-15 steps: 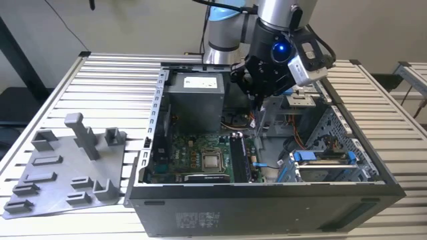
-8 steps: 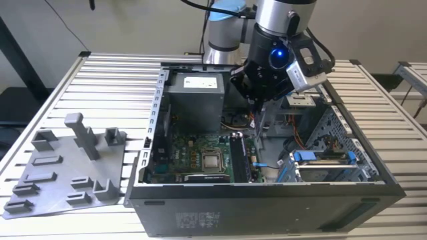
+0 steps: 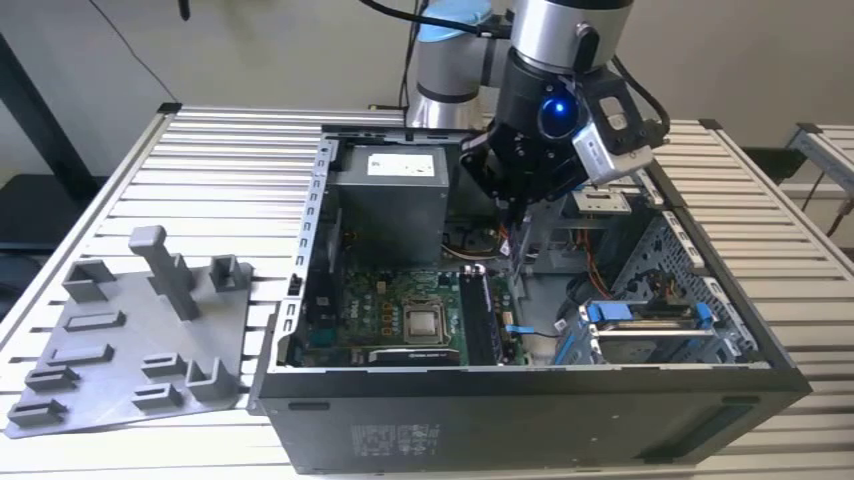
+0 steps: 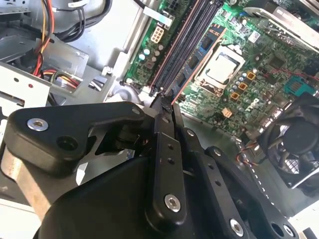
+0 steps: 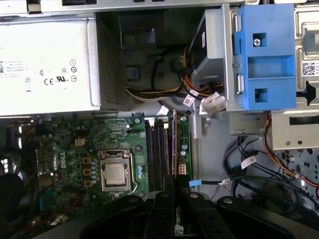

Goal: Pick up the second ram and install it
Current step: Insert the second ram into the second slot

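Open computer case (image 3: 534, 395). Inside it, the motherboard (image 5: 65, 144) lies below the gripper (image 5: 174, 195). Its 2 jaws are clamped on the second ram (image 5: 174, 144), which hangs edge-on just beneath them, over the memory slots (image 5: 155, 149). The stick is probably light, stiff and brittle, best held by its upper edge.

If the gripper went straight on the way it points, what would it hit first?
Probably the memory slots on the motherboard; the gripper, shut on the memory stick, points at them. Depth unclear.
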Robot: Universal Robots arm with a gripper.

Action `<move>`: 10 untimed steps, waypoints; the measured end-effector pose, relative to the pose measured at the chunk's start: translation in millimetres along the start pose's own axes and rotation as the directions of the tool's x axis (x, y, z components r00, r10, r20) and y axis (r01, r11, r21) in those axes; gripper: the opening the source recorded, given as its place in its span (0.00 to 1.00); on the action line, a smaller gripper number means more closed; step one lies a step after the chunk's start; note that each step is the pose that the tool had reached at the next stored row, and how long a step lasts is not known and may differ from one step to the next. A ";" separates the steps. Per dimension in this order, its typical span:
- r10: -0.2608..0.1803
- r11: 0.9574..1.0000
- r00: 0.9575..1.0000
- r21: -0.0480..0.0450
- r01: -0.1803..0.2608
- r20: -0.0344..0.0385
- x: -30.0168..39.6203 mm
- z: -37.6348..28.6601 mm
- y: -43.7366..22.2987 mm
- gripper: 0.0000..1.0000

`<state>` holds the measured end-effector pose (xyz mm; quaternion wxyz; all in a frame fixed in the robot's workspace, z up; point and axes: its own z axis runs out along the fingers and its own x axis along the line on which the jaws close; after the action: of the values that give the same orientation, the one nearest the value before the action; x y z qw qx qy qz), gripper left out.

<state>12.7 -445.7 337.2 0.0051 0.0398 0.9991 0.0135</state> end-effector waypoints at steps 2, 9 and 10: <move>0.000 1.000 1.000 0.000 0.000 -0.001 0.5 0.8 -0.8 0.14; 0.000 1.000 1.000 0.001 0.000 -0.005 4.3 5.8 -3.2 0.14; 0.000 1.000 1.000 0.001 0.000 -0.005 5.7 6.6 -3.7 0.14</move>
<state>6.8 -448.7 330.4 0.0026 0.0398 0.9991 0.0132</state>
